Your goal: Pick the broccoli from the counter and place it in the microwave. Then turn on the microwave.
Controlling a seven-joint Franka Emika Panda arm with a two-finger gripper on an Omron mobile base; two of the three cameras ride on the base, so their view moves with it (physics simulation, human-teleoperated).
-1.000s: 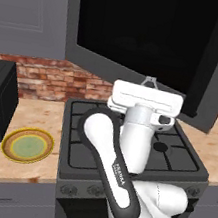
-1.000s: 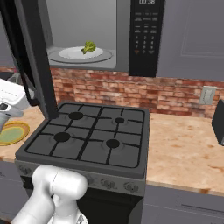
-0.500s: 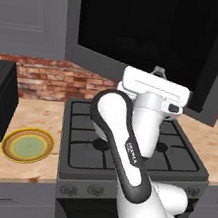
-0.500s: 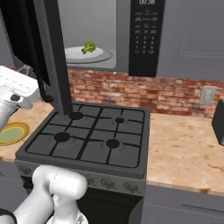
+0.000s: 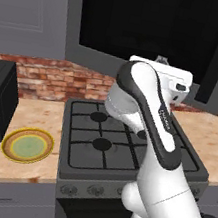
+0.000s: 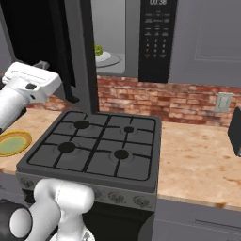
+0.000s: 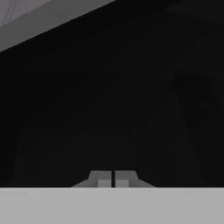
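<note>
Now gripper [image 7: 113,178] clenched, fingertips together, grasping nothing, facing black glass of microwave [image 7: 109,87] door.

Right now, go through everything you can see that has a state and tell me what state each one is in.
microwave: door partly open, swung out to the left
broccoli: inside the microwave, on the turntable
gripper: shut, empty, right against the black door glass
plate: on the counter, nothing on it
stove: burners bare, no flame

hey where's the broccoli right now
In the right base view the broccoli sits on the white turntable inside the microwave, left of its keypad, partly hidden by the half-closed door.
</note>
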